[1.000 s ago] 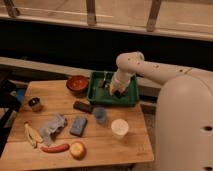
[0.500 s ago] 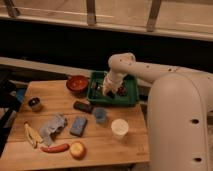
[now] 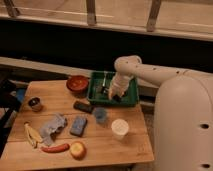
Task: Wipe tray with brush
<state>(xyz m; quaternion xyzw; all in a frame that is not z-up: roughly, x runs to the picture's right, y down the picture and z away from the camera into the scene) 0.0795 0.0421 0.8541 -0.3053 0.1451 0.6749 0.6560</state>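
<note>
- Right now the gripper [image 3: 112, 95] is over the tray [image 3: 131, 100], well above its floor, slightly right of middle.
- Grip state: cannot tell. Its tip is dark against dark clutter, so I can't say how wide it is or whether it has hold of anything.
- The tray sits at the table's [image 3: 135, 145] far right edge, just right of the bowl [image 3: 77, 83].
- The brush [image 3: 104, 81] is my best read of the slim pale streak in the tray's left part. It lies just left of the gripper and slightly farther back.
- Its long axis runs roughly front to back, along the tray's short side.
- Touching or apart from the gripper: can't tell.
- Key relation: if the brush is not in hand, the reach is a short one to the left and back, with the jaws set across that front-to-back axis. If it is in hand, strokes have floor to either side.
- Only 1 arm, so no choice of side.
- Versus 1.0 s ago: the elbow was further right, and the wrist sat nearer the tray's middle.
- Versus 0.5 s ago: the arm had swung left, and it has now come part of the way back right. The gripper stays over the tray throughout.
- The tray, bowl, black bar [image 3: 83, 106] and white cup [image 3: 120, 128] have not moved.
</note>
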